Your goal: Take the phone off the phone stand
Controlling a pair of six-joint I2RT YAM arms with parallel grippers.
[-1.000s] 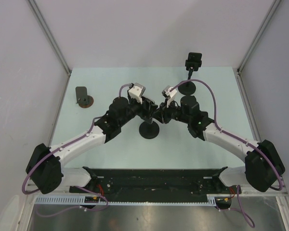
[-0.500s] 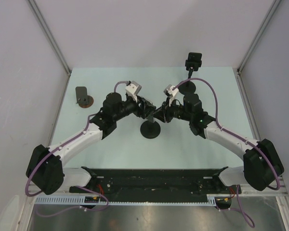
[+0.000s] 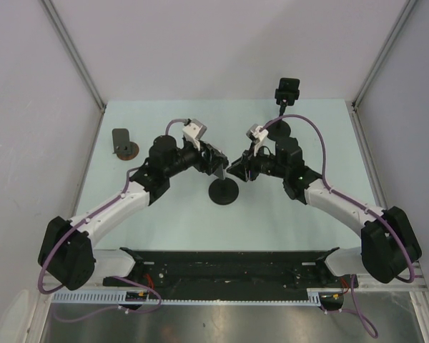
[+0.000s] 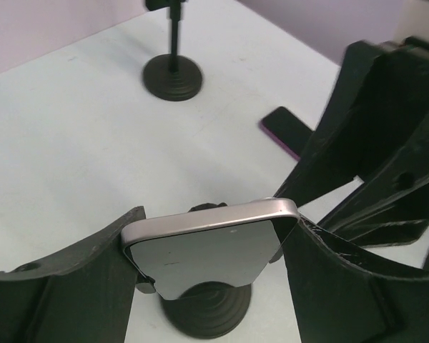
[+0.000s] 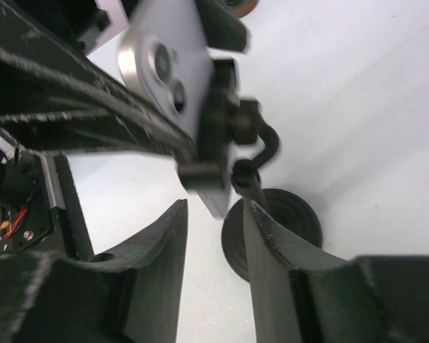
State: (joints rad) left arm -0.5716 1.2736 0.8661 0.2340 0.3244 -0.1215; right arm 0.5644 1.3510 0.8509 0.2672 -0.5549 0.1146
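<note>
The phone (image 4: 207,254), silver-edged with a dark screen, sits upright in the black clamp of the phone stand (image 3: 223,193) at mid-table. My left gripper (image 4: 207,229) is shut on the phone, one finger on each long side. The right wrist view shows the phone's back (image 5: 164,64) with two camera lenses, the clamp (image 5: 222,128) still across it. Just below the clamp, my right gripper (image 5: 216,207) stands narrowly open with nothing between its jaws. The stand's stem (image 5: 249,187) runs along its right finger. In the top view both grippers (image 3: 216,161) (image 3: 237,168) meet over the stand.
A second black stand (image 3: 286,93) with a round base (image 3: 277,130) stands at the back right. A small stand with a brownish base (image 3: 123,145) sits at the far left. A dark, purple-edged flat thing (image 4: 284,131) lies on the table under the right arm.
The right gripper's jaws have parted a little and it has drawn slightly back. The left arm has shifted a bit toward the far left, still closed on the phone.
</note>
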